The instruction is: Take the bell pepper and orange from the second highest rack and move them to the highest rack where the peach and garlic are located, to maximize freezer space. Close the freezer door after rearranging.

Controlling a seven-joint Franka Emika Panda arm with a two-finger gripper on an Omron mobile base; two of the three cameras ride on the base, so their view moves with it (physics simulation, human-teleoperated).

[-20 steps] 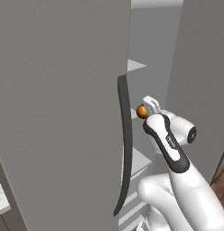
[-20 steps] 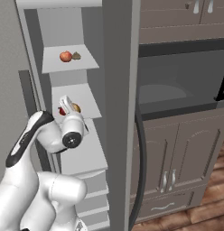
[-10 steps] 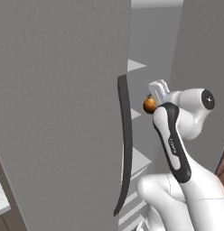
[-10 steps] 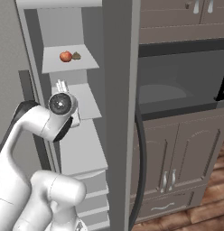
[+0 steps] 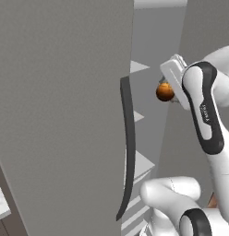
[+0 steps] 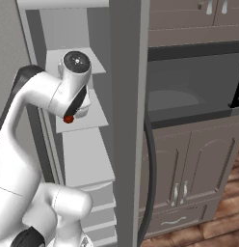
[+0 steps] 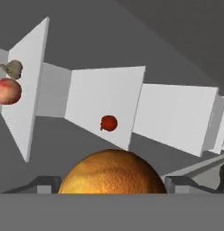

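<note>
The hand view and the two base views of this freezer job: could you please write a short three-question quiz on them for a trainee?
1. True or false: the freezer door is shut.
2. Pick one: what sits between the fingers of the gripper? A) orange B) lemon C) onion
3. Short answer: in the hand view, which red item lies alone on a shelf, apart from the peach and garlic?

Key: 1. False, it stands open. 2. A. 3. The bell pepper.
</note>
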